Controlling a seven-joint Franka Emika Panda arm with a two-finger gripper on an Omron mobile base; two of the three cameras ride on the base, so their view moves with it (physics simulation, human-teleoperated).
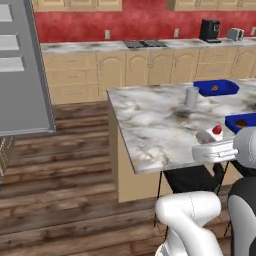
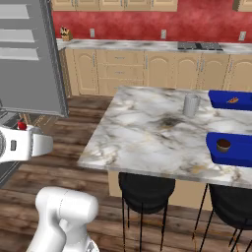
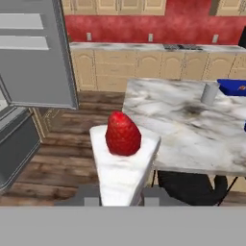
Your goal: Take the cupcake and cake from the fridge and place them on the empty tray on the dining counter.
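At far left of the hand view, the fridge [image 3: 33,53] stands with its grey door swung open over the wood floor [image 3: 62,158], and I see its white shelves in the right base view too. Just right of it, my gripper [image 3: 123,194] is clamped on the cake [image 3: 124,163], a pale wedge with a red berry on top, held out in the air short of the bench's near edge; the left base view shows the same slice [image 1: 210,134] at the end of the white arm. Further right, the dining bench [image 2: 147,133] spreads its veined white marble, with black stools [image 2: 146,189] tucked beneath. A grey cup [image 2: 191,105] stands upright near the middle of the bench. Nearer than it, at the right, the tray [image 2: 236,147] lies on the bench with the cupcake [image 2: 223,144] already sitting inside its near-left corner. Behind that, well apart, another blue tray [image 2: 229,101] holds an orange-brown food piece [image 2: 233,100].
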